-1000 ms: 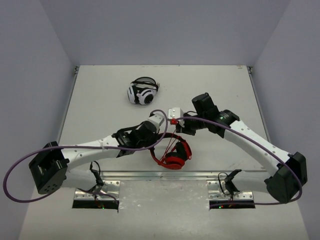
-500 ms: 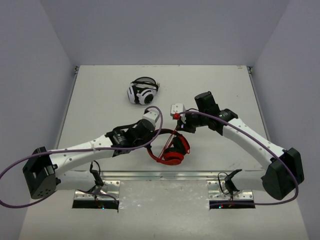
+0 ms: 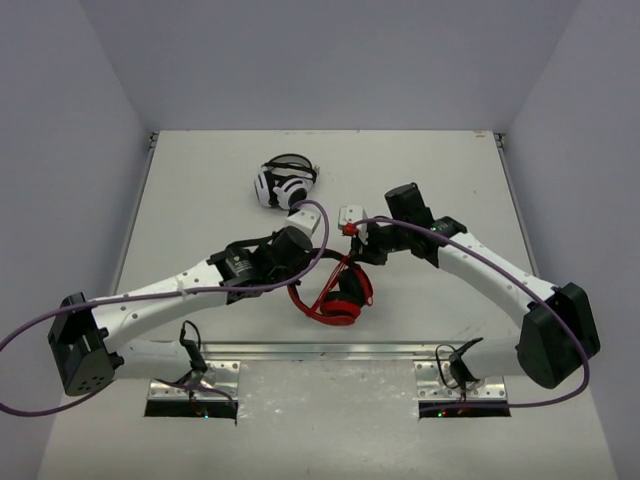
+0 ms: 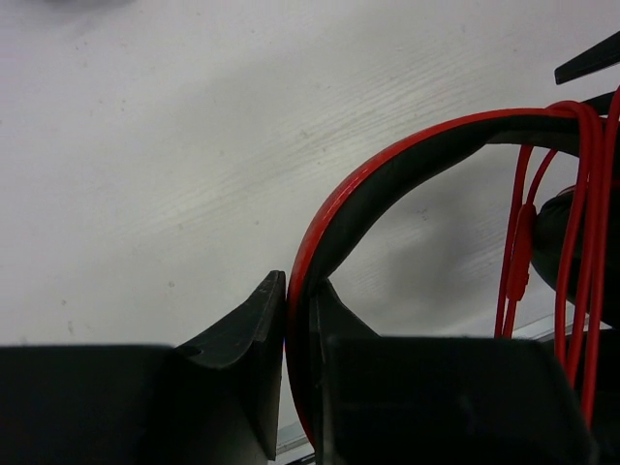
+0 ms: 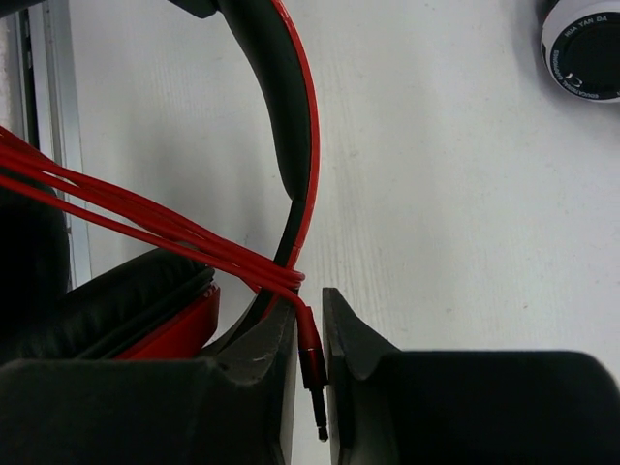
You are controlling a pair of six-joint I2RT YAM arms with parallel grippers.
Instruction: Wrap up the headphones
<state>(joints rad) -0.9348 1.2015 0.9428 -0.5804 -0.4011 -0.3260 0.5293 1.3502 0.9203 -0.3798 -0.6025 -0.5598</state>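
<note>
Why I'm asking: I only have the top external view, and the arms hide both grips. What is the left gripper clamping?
Observer: In the left wrist view, the left gripper is shut on the headband of the headphones, with the band edge-on between its fingers.
Operator: And the right one?
Observer: The right gripper is opening on the cable at its plug, which lies between the fingers.
Operator: Is any cable wrapped on?
Observer: Several cable strands cross the headband side by side, next to an ear cushion.

walls [image 3: 330, 60]: plain grey | table [image 3: 200, 200]: white | near edge: metal rail [image 3: 330, 350]
</note>
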